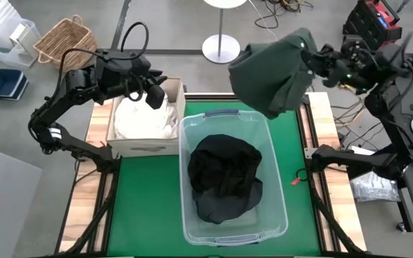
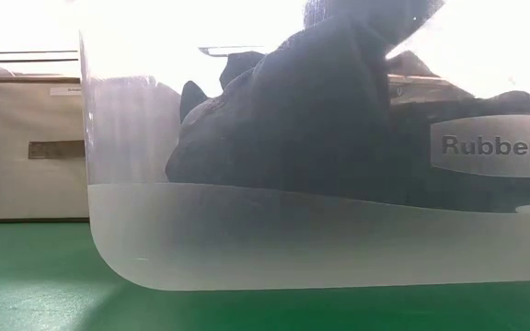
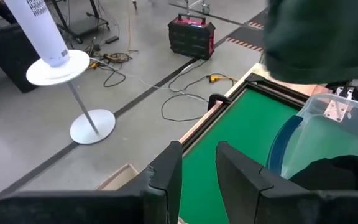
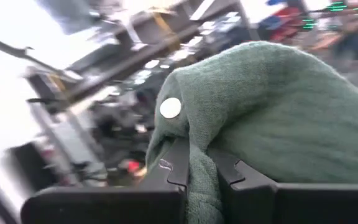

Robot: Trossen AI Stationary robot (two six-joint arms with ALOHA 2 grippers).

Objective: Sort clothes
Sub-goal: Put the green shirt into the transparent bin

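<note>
My right gripper (image 1: pixel 308 59) is shut on a dark green garment (image 1: pixel 272 72) held high over the far right corner of the clear plastic tub (image 1: pixel 274 204). A black garment (image 1: pixel 224 179) lies bunched in the tub and also shows in the low view (image 2: pixel 339 119). White clothes (image 1: pixel 145 118) lie in the beige cardboard box (image 1: pixel 145 149). My left gripper (image 1: pixel 156 89) hangs over the box's far right part, its fingers a little apart (image 3: pixel 197 171) and empty. My right gripper pinches a bunched fold of the green garment (image 4: pixel 201 174) between its two fingers, next to a white button (image 4: pixel 170 107). The garment is lifted clear and drapes from the fingers toward the table's left, its lower part (image 1: pixel 264 100) hanging slack over the tub's far rim.
The tub stands mid-table on the green mat (image 1: pixel 149 208), the box to its left. Beyond the far edge are a white round stand base (image 1: pixel 221 48), cables, and a wicker basket (image 1: pixel 67 39). A red case (image 3: pixel 191 37) sits on the floor.
</note>
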